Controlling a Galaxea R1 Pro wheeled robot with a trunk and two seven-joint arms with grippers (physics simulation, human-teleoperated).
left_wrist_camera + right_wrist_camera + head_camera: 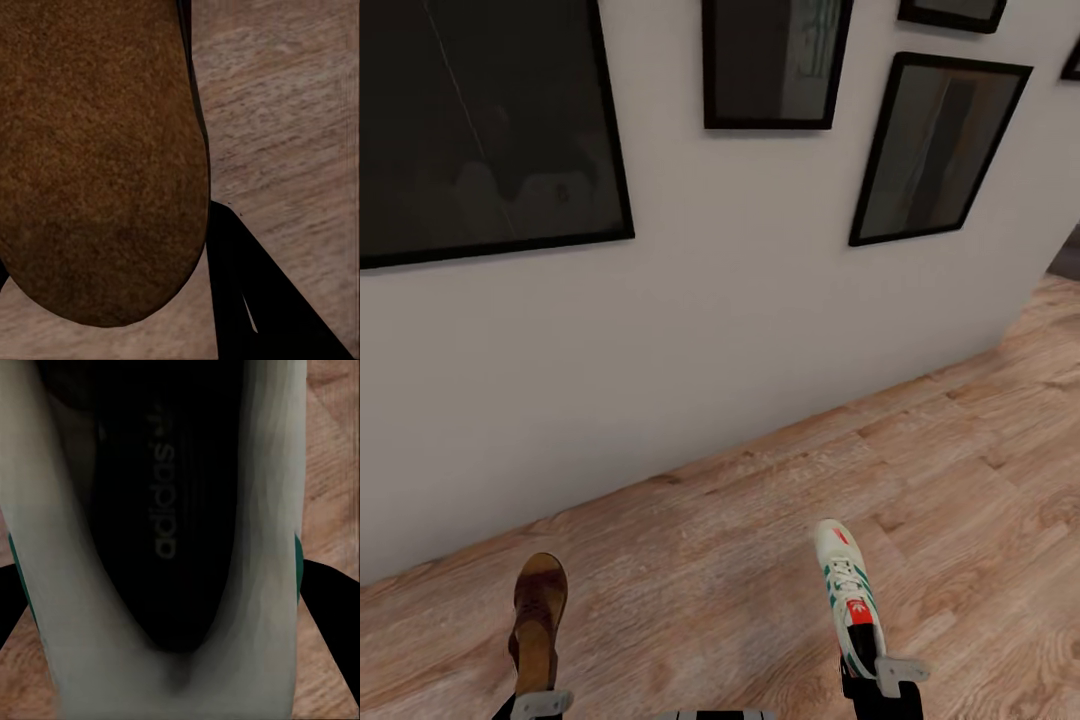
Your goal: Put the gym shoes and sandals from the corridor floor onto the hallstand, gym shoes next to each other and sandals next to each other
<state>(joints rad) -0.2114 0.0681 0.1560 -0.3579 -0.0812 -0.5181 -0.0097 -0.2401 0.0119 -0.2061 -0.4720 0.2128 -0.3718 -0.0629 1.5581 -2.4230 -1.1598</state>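
sneaker (847,592) is held up at the right tool (872,672), which looks clamped on its heel end, toe pointing toward the white wall (740,330) over the wood floor (960,470). sandal (538,615) is the same deal on the left tool (535,700), gripped at the heel. up close the left wrist view is mostly brown sandal (97,157), and the right one looks down into the sneaker's (75,607) dark insole.

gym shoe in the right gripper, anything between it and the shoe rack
Cannot tell: the rack is out of frame. Ahead of the gym shoe in the right gripper lie bare wood floor and a grey wall with framed pictures.
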